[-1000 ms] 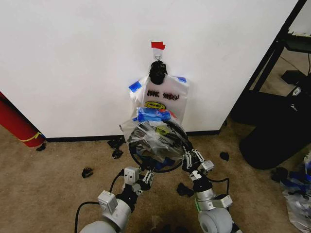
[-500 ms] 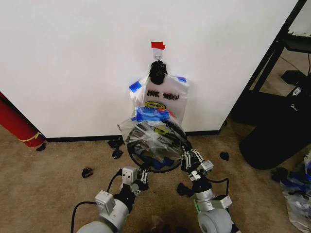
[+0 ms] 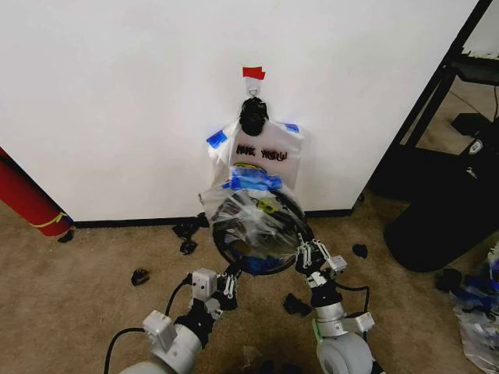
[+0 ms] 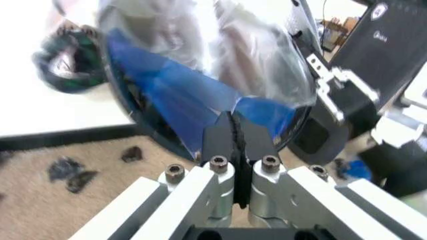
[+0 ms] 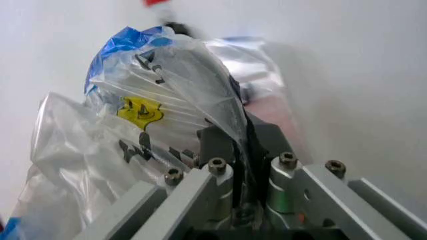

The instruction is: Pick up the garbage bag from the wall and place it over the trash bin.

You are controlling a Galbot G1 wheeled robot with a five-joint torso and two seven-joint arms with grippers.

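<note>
Both tools, left [image 3: 228, 282] and right [image 3: 306, 254], are pinching the bag [image 3: 257, 216] closed-fingered, spreading it over the bin [image 3: 269, 267]; seating remains.

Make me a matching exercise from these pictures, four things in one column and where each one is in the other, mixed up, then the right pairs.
Things
1. garbage bag
2. bundle of bags
3. left gripper
4. red tape strip

Places
A. on the wall above the metal hook
B. shut on the bag's blue-edged part at the trash bin's near rim
C. draped over the bin
D. hanging from the hook

Pairs: 1-C, 2-D, 3-B, 4-A
</note>
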